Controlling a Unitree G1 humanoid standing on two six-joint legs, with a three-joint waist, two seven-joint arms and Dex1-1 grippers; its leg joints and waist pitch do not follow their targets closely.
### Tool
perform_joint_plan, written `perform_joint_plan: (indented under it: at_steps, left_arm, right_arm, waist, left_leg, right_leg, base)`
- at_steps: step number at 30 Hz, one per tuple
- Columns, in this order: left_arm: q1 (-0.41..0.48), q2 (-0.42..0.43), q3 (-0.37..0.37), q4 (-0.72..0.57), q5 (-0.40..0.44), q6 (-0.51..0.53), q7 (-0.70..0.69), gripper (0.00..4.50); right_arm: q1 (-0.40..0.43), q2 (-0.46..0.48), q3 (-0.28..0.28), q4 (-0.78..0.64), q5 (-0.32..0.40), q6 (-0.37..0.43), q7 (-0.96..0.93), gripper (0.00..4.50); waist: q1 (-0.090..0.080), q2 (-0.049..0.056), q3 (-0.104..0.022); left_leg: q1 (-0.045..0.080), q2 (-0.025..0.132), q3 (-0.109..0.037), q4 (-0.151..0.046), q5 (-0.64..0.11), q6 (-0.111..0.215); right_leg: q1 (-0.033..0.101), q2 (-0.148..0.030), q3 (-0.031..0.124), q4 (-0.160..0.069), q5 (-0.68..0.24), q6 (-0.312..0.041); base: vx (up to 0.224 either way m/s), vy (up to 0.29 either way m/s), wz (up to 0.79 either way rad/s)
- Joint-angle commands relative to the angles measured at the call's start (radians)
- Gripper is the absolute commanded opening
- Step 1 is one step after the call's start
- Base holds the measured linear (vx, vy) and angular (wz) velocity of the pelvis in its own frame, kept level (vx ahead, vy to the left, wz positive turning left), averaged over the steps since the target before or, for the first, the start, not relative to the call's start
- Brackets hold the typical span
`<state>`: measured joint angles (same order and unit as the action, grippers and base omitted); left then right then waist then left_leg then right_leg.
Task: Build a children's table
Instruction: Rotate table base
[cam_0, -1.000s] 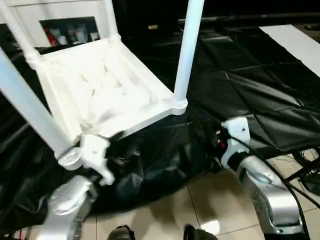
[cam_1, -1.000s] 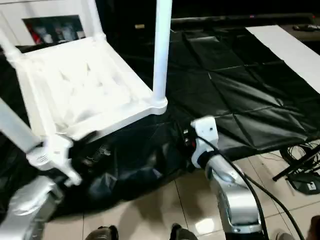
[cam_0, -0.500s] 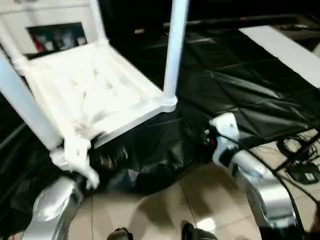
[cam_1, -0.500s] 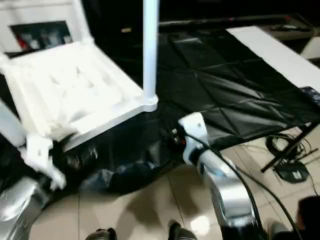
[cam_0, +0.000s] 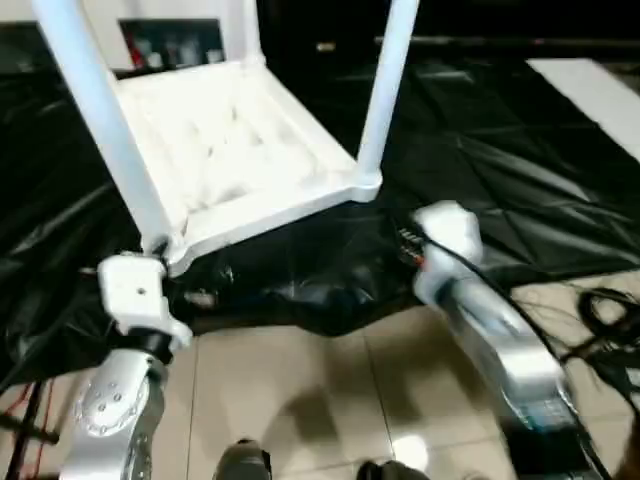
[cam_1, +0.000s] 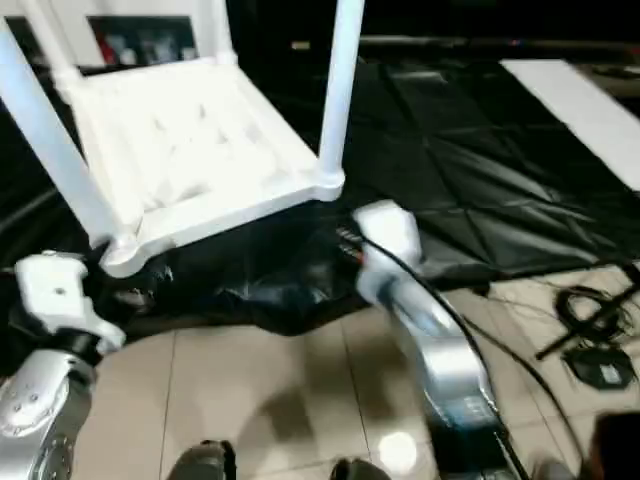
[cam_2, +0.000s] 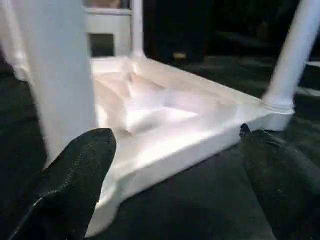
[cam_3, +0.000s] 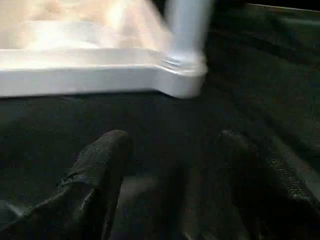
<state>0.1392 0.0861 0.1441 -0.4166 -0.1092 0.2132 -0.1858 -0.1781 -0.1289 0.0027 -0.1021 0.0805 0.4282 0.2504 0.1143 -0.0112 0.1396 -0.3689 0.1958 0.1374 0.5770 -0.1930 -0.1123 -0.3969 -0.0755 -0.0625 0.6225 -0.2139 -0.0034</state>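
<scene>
1. black cloth (cam_0: 520, 170), creased into squares, drapes the work surface and spills over its front edge toward a tiled floor (cam_0: 300, 400); cables (cam_1: 590, 330) lie on the tiles on the robot's right.
2. on the cloth, toward the robot's left, the white tabletop (cam_0: 235, 150) lies upside down with its ribbed underside facing up.
3. white legs stand up out of its corner sockets: the near left leg (cam_0: 100, 110), the near right leg (cam_0: 385, 90), and a far leg (cam_0: 245, 30) behind them; another far leg (cam_1: 45, 40) shows at the far left corner.
4. the left gripper (cam_2: 175, 165) sits just in front of the tabletop's near left corner, its two black fingers (cam_2: 75, 175) spread wide with nothing between them; the near left leg rises right beyond one finger.
5. the right gripper (cam_3: 175, 165) hovers low over the cloth just in front of the near right corner socket (cam_3: 185, 75), its fingers (cam_3: 100, 170) apart and closed on nothing.
6. a pale board (cam_0: 600, 90) lies on the cloth at the far right, well apart from the tabletop.
</scene>
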Motion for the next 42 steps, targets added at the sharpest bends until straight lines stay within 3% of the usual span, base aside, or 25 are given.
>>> perform_joint_plan:
  at_steps: [1,8,9,14,16,17,18,19,20,21,23,24,25,26,28,29,30,31,32,33,36,37,38,39,42]
  left_arm:
    - [0.016,-0.009,0.010,0.008,-0.009,-0.015,0.017,4.48]
    - [0.042,-0.032,0.044,-0.004,-0.015,-0.042,0.047,4.48]
    - [0.047,-0.038,0.050,-0.007,-0.023,-0.049,0.052,4.48]
    - [0.053,-0.044,0.036,-0.007,-0.010,-0.056,0.071,4.48]
    - [0.038,-0.038,0.017,-0.001,-0.004,-0.054,0.061,4.48]
    - [0.026,-0.033,0.005,0.002,-0.001,-0.055,0.053,4.48]
    - [0.022,-0.034,0.003,0.005,-0.001,-0.054,0.054,4.48]
    - [0.019,-0.036,0.003,0.007,-0.002,-0.056,0.056,4.48]
    - [0.018,-0.037,0.003,0.010,-0.003,-0.057,0.058,4.48]
    - [0.017,-0.038,0.003,0.012,-0.003,-0.059,0.060,4.48]
    - [0.018,-0.040,0.004,0.018,-0.006,-0.059,0.068,4.48]
    - [0.016,-0.039,0.005,0.023,-0.005,-0.059,0.070,4.48]
    - [0.016,-0.039,0.004,0.025,-0.004,-0.058,0.071,4.48]
    - [0.015,-0.038,0.003,0.028,-0.002,-0.058,0.072,4.48]
    - [0.009,-0.035,0.001,0.032,-0.007,-0.059,0.073,4.48]
    - [0.005,-0.032,-0.002,0.034,-0.009,-0.059,0.069,4.48]
    - [0.004,-0.030,-0.003,0.035,-0.010,-0.059,0.067,4.48]
    - [0.003,-0.029,-0.004,0.037,-0.007,-0.058,0.065,4.48]
    - [0.002,-0.028,-0.003,0.038,-0.006,-0.059,0.065,4.48]
    - [0.002,-0.028,0.000,0.041,-0.008,-0.060,0.066,4.48]
    - [0.003,-0.034,0.007,0.043,-0.015,-0.057,0.072,4.48]
    - [0.003,-0.034,0.007,0.043,-0.016,-0.057,0.072,4.48]
    - [0.003,-0.038,0.011,0.044,-0.021,-0.055,0.076,4.48]
    - [0.001,-0.041,0.023,0.050,-0.020,-0.047,0.090,4.48]
    - [0.003,-0.047,0.045,0.058,-0.037,-0.043,0.107,4.48]
  right_arm:
    - [0.036,0.002,-0.039,-0.061,0.038,0.010,0.011,3.16]
    - [0.113,-0.045,-0.028,-0.115,0.037,-0.045,0.047,3.16]
    - [0.109,-0.048,-0.029,-0.121,0.045,-0.042,0.051,3.16]
    - [0.104,-0.058,-0.016,-0.133,0.025,-0.044,0.061,3.16]
    - [0.105,-0.049,-0.016,-0.131,0.032,-0.041,0.054,3.16]
    - [0.106,-0.041,-0.020,-0.130,0.042,-0.035,0.046,3.16]
    - [0.107,-0.041,-0.018,-0.129,0.043,-0.036,0.044,3.16]
    - [0.107,-0.042,-0.015,-0.128,0.042,-0.039,0.044,3.16]
    - [0.106,-0.042,-0.014,-0.127,0.043,-0.040,0.046,3.16]
    - [0.105,-0.042,-0.013,-0.127,0.045,-0.041,0.048,3.16]
    - [0.099,-0.054,0.001,-0.126,0.025,-0.048,0.055,3.16]
    - [0.097,-0.056,0.005,-0.123,0.026,-0.047,0.061,3.16]
    - [0.096,-0.056,0.006,-0.121,0.028,-0.046,0.064,3.16]
    - [0.095,-0.060,0.010,-0.119,0.027,-0.047,0.069,3.16]
    - [0.092,-0.068,0.016,-0.113,0.013,-0.055,0.067,3.16]
    - [0.087,-0.065,0.008,-0.107,0.020,-0.051,0.063,3.16]
    - [0.085,-0.064,0.004,-0.103,0.024,-0.048,0.060,3.16]
    - [0.081,-0.061,-0.003,-0.099,0.034,-0.044,0.057,3.16]
    - [0.079,-0.058,-0.008,-0.097,0.041,-0.041,0.055,3.16]
    - [0.079,-0.059,-0.008,-0.096,0.039,-0.040,0.053,3.16]
    - [0.081,-0.061,-0.004,-0.098,0.036,-0.040,0.056,3.16]
    - [0.081,-0.061,-0.003,-0.098,0.036,-0.040,0.056,3.16]
    - [0.083,-0.062,0.000,-0.100,0.036,-0.041,0.057,3.16]
    - [0.085,-0.062,0.004,-0.104,0.042,-0.038,0.064,3.16]
    - [0.087,-0.070,0.014,-0.111,0.055,-0.039,0.080,3.16]
  waist:
    - [-0.013,0.002,-0.057]
    - [-0.036,0.002,-0.063]
    - [-0.024,0.016,-0.066]
    - [-0.033,0.033,-0.038]
    - [-0.054,0.059,-0.010]
    - [0.017,0.086,-0.020]
    - [0.146,0.084,-0.033]
    - [0.159,0.054,-0.045]
    - [0.130,0.043,-0.005]
    - [0.136,-0.009,0.007]
    - [0.188,-0.012,-0.021]
    - [0.205,0.038,-0.072]
    - [0.205,0.038,-0.072]
    - [0.099,0.042,-0.154]
    - [0.054,0.015,-0.151]
    - [0.030,-0.005,-0.135]
    - [0.027,-0.025,-0.118]
    - [0.041,-0.075,-0.097]
    - [0.046,-0.062,-0.105]
    - [0.010,-0.068,-0.105]
    - [-0.014,0.007,-0.090]
    - [-0.035,0.065,-0.105]
    - [-0.069,0.071,-0.088]
    - [-0.069,0.064,-0.114]
    - [-0.052,0.033,-0.132]
  left_leg:
    - [0.010,0.015,-0.003,-0.085,-0.403,-0.010]
    - [-0.009,0.016,-0.004,-0.092,-0.336,0.012]
    - [-0.062,-0.008,-0.044,-0.111,-0.310,0.073]
    - [-0.040,-0.040,-0.069,-0.088,-0.641,0.008]
    - [0.106,0.036,-0.020,-0.109,-0.946,-0.057]
    - [-0.033,0.077,0.019,-0.216,-1.054,-0.053]
    - [-0.097,0.079,0.139,-0.210,-0.990,-0.035]
    - [-0.080,0.090,0.166,-0.153,-0.779,-0.006]
    - [0.060,-0.008,0.021,0.198,-0.168,0.141]
    - [-0.019,-0.041,-0.021,0.220,-0.147,0.154]
    - [0.011,-0.056,-0.038,0.140,-0.250,0.126]
    - [0.202,-0.004,-0.033,-0.031,-0.277,0.182]
    - [0.202,-0.004,-0.033,-0.031,-0.277,0.182]
    - [0.397,0.181,-0.205,-0.011,0.088,0.532]
    - [0.321,0.184,-0.225,0.011,0.593,0.688]
    - [0.234,0.015,-0.117,0.039,0.554,0.565]
    - [0.180,-0.115,-0.042,0.071,0.430,0.469]
    - [0.042,-0.207,-0.003,0.132,-0.019,0.372]
    - [0.017,-0.142,-0.057,0.228,-0.201,0.237]
    - [-0.031,-0.098,-0.083,0.238,-0.137,0.116]
    - [-0.028,-0.025,-0.104,0.121,0.002,0.047]
    - [-0.028,-0.024,-0.103,-0.026,0.126,0.072]
    - [-0.012,-0.013,-0.136,-0.042,0.138,0.103]
    - [0.070,0.034,-0.176,-0.002,0.325,0.230]
    - [0.047,-0.041,-0.122,0.055,0.868,0.167]
  right_leg:
    - [0.025,-0.054,0.037,-0.129,-0.561,-0.032]
    - [0.040,-0.059,0.027,-0.139,-0.515,-0.028]
    - [0.089,-0.069,-0.028,-0.123,-0.470,-0.039]
    - [0.101,-0.099,-0.107,-0.160,-0.832,-0.032]
    - [0.021,0.020,-0.185,-0.151,-0.634,-0.035]
    - [0.145,0.029,-0.126,0.103,-0.431,-0.051]
    - [0.186,0.045,-0.085,0.197,-0.346,-0.043]
    - [0.187,0.017,0.011,0.202,-0.530,-0.042]
    - [0.019,-0.159,0.235,-0.210,-1.358,-0.113]
    - [0.101,-0.120,0.264,-0.191,-1.282,-0.150]
    - [0.192,-0.041,0.283,-0.134,-0.926,-0.166]
    - [0.153,0.059,0.236,-0.062,-0.341,-0.106]
    - [0.153,0.059,0.236,-0.062,-0.341,-0.106]
    - [-0.075,0.024,0.087,0.149,-0.184,0.080]
    - [-0.168,-0.075,0.083,0.196,-0.134,0.130]
    - [-0.160,-0.051,0.071,0.119,0.140,0.042]
    - [-0.094,-0.020,0.071,0.030,0.282,0.017]
    - [0.078,-0.081,0.193,-0.086,0.038,-0.052]
    - [0.130,-0.192,0.267,-0.096,-0.080,-0.300]
    - [0.165,-0.186,0.215,-0.069,-0.044,-0.401]
    - [0.119,-0.169,0.111,-0.105,-0.047,-0.432]
    - [0.132,-0.030,0.008,-0.047,-0.066,-0.274]
    - [0.069,0.050,-0.021,0.027,-0.061,-0.182]
    - [0.011,0.022,0.020,0.046,-0.029,-0.072]
    - [0.036,-0.023,0.064,-0.023,0.322,-0.026]
  base:
    - [-0.029,0.059,-0.07]
    - [0.000,0.000,0.00]
    - [-0.023,0.029,0.22]
    - [-0.010,-0.001,0.51]
    - [-0.042,-0.082,0.49]
    - [0.143,-0.125,0.34]
    - [0.187,-0.170,0.36]
    - [0.187,-0.170,0.36]
    - [0.124,-0.226,0.34]
    - [0.205,-0.086,0.26]
    - [0.191,-0.045,0.39]
    - [0.133,-0.032,0.80]
    - [0.133,-0.032,0.80]
    - [0.179,-0.050,0.38]
    - [0.157,-0.093,-0.18]
    - [-0.095,-0.013,-0.22]
    - [-0.200,0.124,0.06]
    - [-0.200,0.124,0.06]
    - [0.000,0.129,0.21]
    - [0.179,0.073,-0.05]
    - [0.165,0.093,-0.10]
    - [0.165,0.119,-0.11]
    - [0.204,0.118,-0.18]
    - [0.174,0.084,-0.02]
    - [0.117,0.049,0.00]
